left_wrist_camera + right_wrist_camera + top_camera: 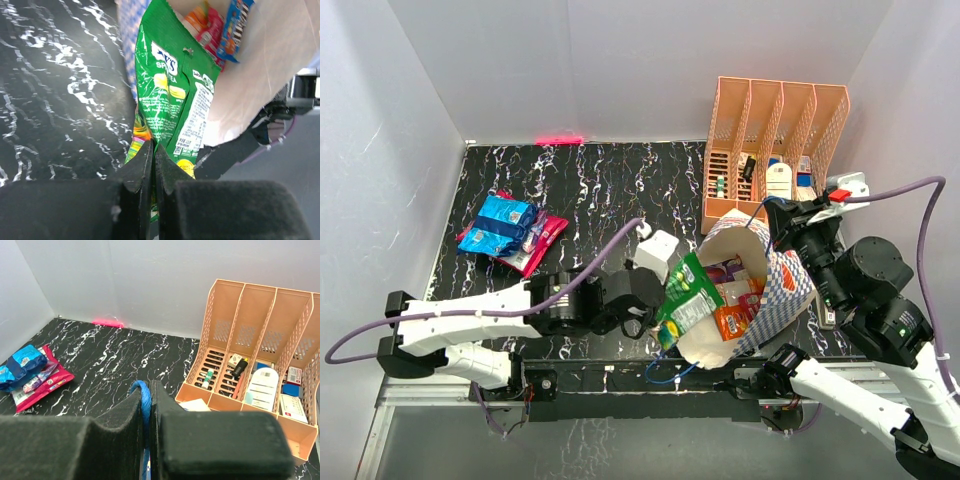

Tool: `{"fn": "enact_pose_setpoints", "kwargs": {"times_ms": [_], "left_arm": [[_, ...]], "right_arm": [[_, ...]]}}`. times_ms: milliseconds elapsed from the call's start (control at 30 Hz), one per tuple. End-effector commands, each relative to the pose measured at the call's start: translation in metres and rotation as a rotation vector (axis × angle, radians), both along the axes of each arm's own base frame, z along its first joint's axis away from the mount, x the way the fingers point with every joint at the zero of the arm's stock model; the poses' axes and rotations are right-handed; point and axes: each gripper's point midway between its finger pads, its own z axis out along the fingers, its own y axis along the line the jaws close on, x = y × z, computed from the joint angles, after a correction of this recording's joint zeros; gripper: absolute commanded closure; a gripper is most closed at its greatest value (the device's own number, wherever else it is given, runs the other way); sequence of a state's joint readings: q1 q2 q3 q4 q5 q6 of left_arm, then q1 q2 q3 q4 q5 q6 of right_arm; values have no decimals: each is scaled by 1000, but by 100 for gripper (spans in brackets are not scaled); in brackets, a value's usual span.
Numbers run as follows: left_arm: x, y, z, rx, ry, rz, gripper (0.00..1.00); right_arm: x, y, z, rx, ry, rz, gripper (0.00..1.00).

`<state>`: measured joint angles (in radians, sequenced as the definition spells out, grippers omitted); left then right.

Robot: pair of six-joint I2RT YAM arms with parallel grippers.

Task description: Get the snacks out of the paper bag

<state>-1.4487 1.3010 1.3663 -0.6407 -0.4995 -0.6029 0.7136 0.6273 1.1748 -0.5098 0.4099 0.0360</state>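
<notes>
The blue-and-white checkered paper bag (788,285) lies tilted at the front centre-right, its cream inside (260,75) facing left. My left gripper (654,312) (154,148) is shut on the lower edge of a green snack packet (686,298) (167,95), which sticks out of the bag's mouth. Orange (732,322), pink (740,292) and purple (724,270) packets lie inside the bag. My right gripper (782,222) (148,386) is shut on the bag's blue cord handle (145,401) and holds it up. A blue packet (502,224) (22,362) and a magenta one (538,244) (42,385) lie on the table at the left.
A peach-orange slotted organizer (772,140) (260,340) with small items in it stands at the back right, just behind the bag. White walls close the black marbled table (600,190) at the back and sides. A pink strip (558,139) lies at the back wall.
</notes>
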Motion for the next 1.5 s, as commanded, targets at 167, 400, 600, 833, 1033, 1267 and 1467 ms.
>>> {"fn": "enact_pose_setpoints", "kwargs": {"times_ms": [167, 400, 600, 833, 1033, 1267, 1467], "left_arm": [[41, 75, 54, 128, -85, 262, 100], [105, 126, 83, 113, -99, 384, 100], [193, 172, 67, 84, -21, 536, 100], [261, 279, 63, -209, -6, 883, 100], [267, 358, 36, -459, 29, 1165, 100], [277, 400, 7, -691, 57, 1272, 100], [276, 411, -27, -746, 104, 1338, 100]], "right_arm": [[-9, -18, 36, 69, -118, -46, 92], [-15, -24, 42, 68, -138, -49, 92], [-19, -24, 45, 82, -147, -30, 92], [-22, -19, 40, 84, -137, 2, 92], [-23, -17, 40, 81, -140, 16, 92], [-26, -20, 42, 84, -150, 13, 91], [-29, -24, 42, 90, -151, 5, 91]]}}
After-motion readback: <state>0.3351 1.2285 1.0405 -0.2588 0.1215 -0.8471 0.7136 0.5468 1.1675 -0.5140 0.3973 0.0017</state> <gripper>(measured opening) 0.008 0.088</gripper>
